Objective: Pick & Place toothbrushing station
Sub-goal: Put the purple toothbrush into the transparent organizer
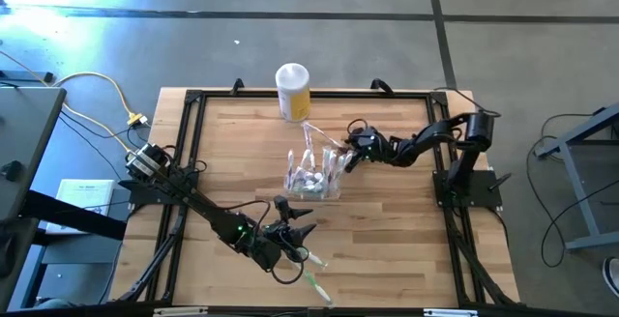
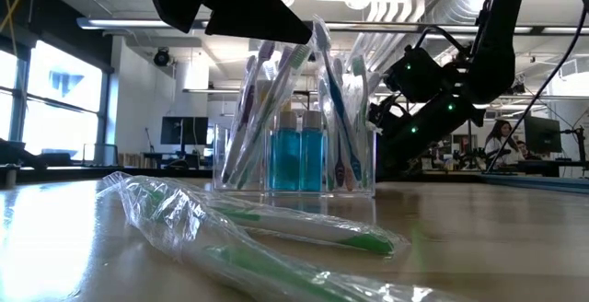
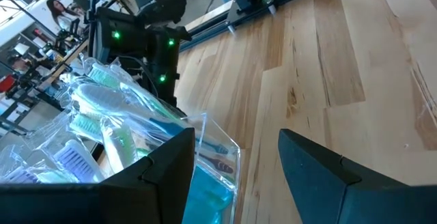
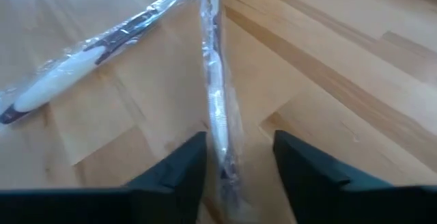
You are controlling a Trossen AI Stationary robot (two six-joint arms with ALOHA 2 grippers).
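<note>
The toothbrushing station (image 1: 314,180), a clear holder with two small bottles of blue liquid (image 2: 296,159), stands mid-table with several wrapped toothbrushes upright in it. My left gripper (image 1: 295,222) hovers open just on its near side, the holder's corner (image 3: 212,142) ahead of its fingers (image 3: 157,176). My right gripper (image 4: 239,142) is low over the table on the holder's far right side, open. Its fingers stand on either side of a wrapped toothbrush (image 4: 217,108) that lies on the wood. My right gripper comes slanting down from the table's right, its fingers lying along the wrapped toothbrush (image 4: 220,149). One finger (image 4: 184,166) is right against the wrapper, and I cannot tell whether it touches it. The toothbrush lies flat on the table.
A yellow canister with a white lid (image 1: 293,90) stands at the far edge. A second wrapped toothbrush (image 4: 82,67) lies beside the right gripper. Two green wrapped toothbrushes (image 2: 267,233) lie near the front edge (image 1: 314,271). Bare wood spreads left and right of the holder.
</note>
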